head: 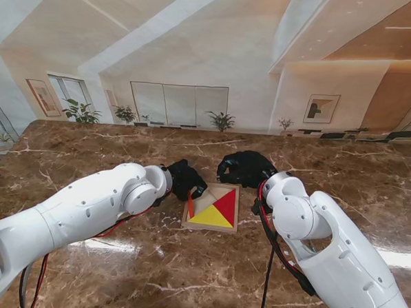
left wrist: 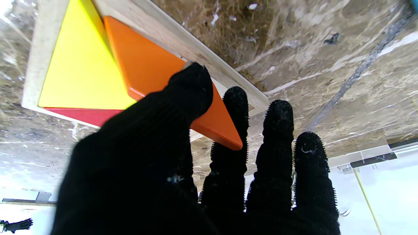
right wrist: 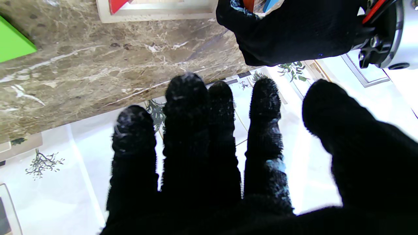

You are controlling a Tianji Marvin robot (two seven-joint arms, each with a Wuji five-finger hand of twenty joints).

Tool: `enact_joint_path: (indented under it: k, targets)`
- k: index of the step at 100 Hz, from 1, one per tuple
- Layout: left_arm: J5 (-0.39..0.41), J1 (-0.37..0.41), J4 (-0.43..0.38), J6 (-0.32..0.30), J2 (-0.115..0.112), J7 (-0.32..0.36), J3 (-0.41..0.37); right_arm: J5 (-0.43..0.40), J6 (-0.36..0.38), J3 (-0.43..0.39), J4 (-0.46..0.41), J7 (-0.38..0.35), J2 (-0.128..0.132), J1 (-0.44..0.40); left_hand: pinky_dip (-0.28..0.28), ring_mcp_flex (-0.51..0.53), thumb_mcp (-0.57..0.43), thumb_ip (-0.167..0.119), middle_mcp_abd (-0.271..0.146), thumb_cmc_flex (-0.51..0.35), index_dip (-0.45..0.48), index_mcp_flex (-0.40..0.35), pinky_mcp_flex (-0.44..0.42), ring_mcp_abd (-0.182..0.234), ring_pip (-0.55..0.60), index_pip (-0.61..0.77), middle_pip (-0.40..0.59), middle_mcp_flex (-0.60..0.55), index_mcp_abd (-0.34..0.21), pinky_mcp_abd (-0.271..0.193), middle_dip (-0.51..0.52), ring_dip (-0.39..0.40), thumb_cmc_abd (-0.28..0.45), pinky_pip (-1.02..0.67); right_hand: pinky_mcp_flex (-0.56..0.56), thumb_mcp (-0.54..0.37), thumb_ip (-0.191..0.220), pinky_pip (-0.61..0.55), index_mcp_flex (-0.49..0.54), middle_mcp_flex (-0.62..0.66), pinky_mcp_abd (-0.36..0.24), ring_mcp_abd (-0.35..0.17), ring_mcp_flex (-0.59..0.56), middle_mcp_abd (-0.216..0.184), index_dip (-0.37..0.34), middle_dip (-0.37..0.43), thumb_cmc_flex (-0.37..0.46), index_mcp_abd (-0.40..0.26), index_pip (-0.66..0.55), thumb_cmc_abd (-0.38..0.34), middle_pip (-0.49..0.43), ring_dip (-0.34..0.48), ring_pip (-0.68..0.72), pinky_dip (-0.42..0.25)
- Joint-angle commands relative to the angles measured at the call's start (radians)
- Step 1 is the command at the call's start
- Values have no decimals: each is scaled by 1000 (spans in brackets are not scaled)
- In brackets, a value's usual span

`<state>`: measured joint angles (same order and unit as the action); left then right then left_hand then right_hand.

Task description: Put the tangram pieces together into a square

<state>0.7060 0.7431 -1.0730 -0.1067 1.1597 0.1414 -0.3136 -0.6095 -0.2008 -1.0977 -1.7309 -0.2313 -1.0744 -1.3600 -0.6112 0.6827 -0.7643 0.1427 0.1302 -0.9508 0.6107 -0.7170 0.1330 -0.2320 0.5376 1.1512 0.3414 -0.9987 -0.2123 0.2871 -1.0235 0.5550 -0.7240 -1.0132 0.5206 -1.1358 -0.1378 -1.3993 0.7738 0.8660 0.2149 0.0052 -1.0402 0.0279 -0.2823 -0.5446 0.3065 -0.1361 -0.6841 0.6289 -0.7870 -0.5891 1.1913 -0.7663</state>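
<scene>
Left hand (left wrist: 183, 156) pinches orange triangle (left wrist: 156, 75), partly hiding it | right hand (right wrist: 228, 156) spread, empty

Even, bright indoor lighting. The polished marble table (head: 83, 258) mirrors ceiling and windows, with a white glare streak near its front edge. Both wrist views are overexposed where reflections fall; the black gloved fingers (right wrist: 186, 130) lose detail and blur slightly at close range.
</scene>
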Motion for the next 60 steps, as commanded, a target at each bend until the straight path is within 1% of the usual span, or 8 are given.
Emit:
enact_joint_path:
  k: [1, 22, 60]
  targets:
    - [-3, -7, 15, 2, 10, -2, 9, 6, -1, -2, 7, -17, -1, -7, 14, -10, -34, -15, 21, -18, -26, 4, -21, -18, -12, 12, 1, 24, -36, 32, -10, -18, 16, 9, 4, -2, 20, -40, -18, 5, -2, -5, -35, 4, 1, 5, -48, 4, -18, -25, -12, 5, 16, 8]
    - [-20, -8, 41, 3, 23, -16, 19, 7, -3, -2, 6, -20, 0, -8, 10, -23, -47, -14, 26, -10, -26, 3, -31, -21, -17, 9, 10, 46, -38, 31, -3, -19, 17, 20, 4, -2, 21, -40, -17, 5, -2, -4, -35, 4, 1, 5, -47, 5, -19, -25, -13, 4, 17, 8]
    - [-37, -17, 61, 7, 36, -14, 37, 9, -4, -3, 6, -27, 1, -9, 3, -37, -57, -8, 30, -9, -49, 9, -41, -18, -22, -24, 29, 74, -30, 26, 18, -20, 33, 33, 4, -3, 21, -40, -17, 6, -3, -5, -35, 3, 1, 5, -48, 6, -19, -27, -13, 5, 17, 8]
